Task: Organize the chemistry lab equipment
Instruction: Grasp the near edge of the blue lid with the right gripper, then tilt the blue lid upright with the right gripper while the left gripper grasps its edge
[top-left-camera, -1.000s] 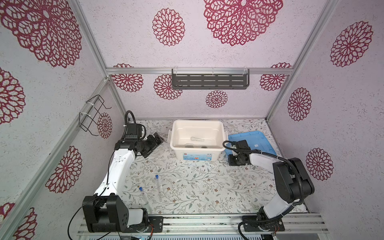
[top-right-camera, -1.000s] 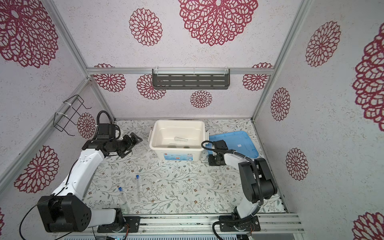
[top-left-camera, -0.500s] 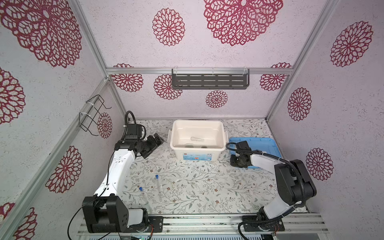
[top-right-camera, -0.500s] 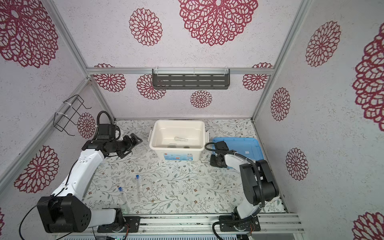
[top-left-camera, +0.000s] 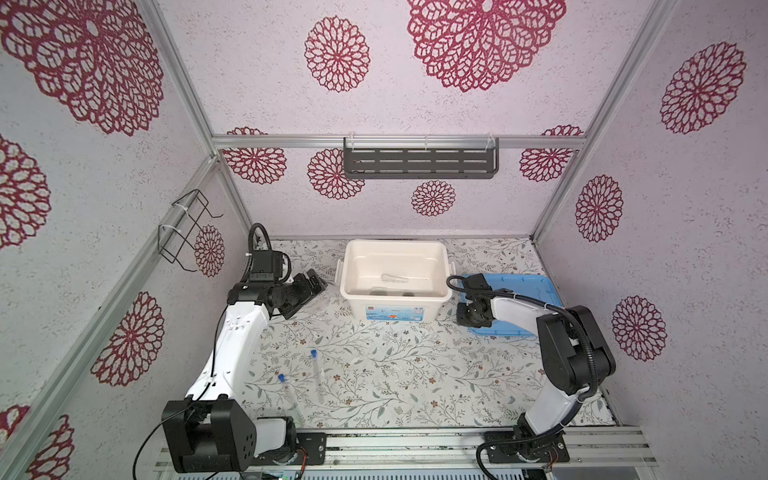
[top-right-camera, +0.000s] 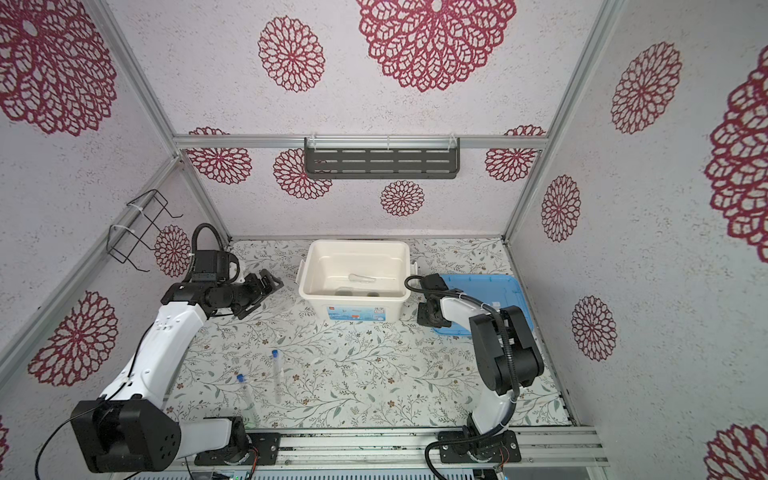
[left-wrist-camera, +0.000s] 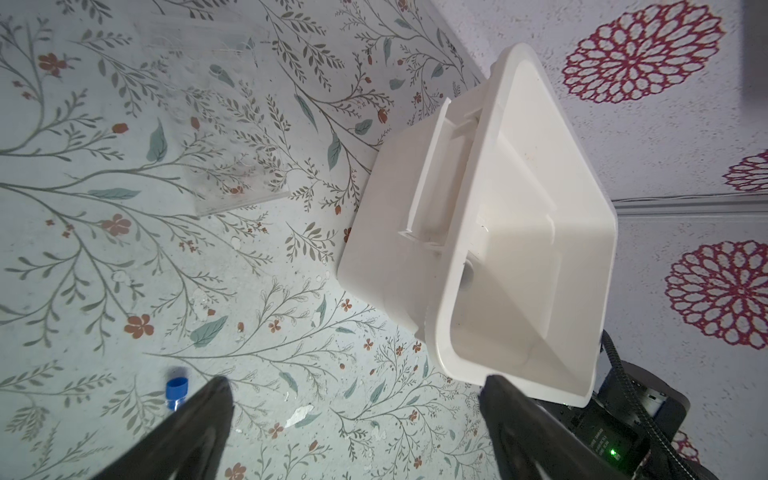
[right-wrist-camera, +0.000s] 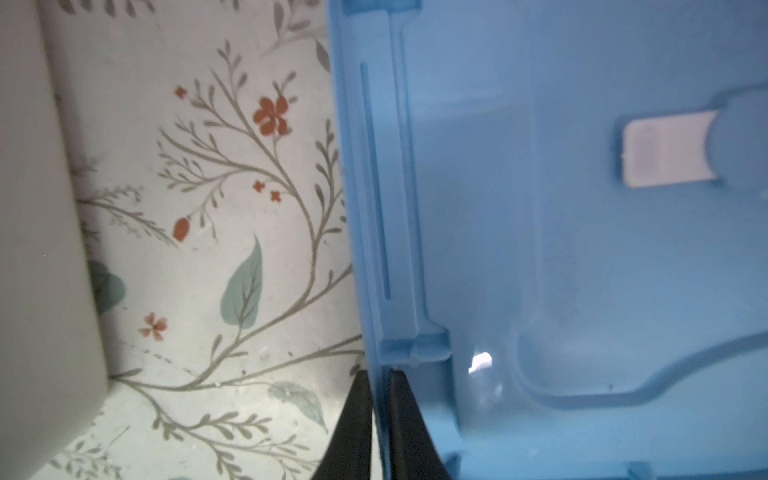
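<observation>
Shifted right since a moment ago, your flat blue plastic lid (top-left-camera: 523, 291) sits apart from the white rectangular plastic bin (top-left-camera: 441, 266). Your left gripper (top-left-camera: 318, 281) gapes wide near the clear acrylic tube rack (left-wrist-camera: 216, 124). Two slim blue-capped clear tubes (top-left-camera: 317, 376) lie near-left. You can't read the bin's sticker (top-left-camera: 395, 311). Your right gripper (right-wrist-camera: 378, 374) clamps the lid's rim.

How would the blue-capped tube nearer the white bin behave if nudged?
The tube is slim, round and lying flat, so it would probably roll sideways. It looks clear and thin, so likely light, perhaps slippery to pinch.
</observation>
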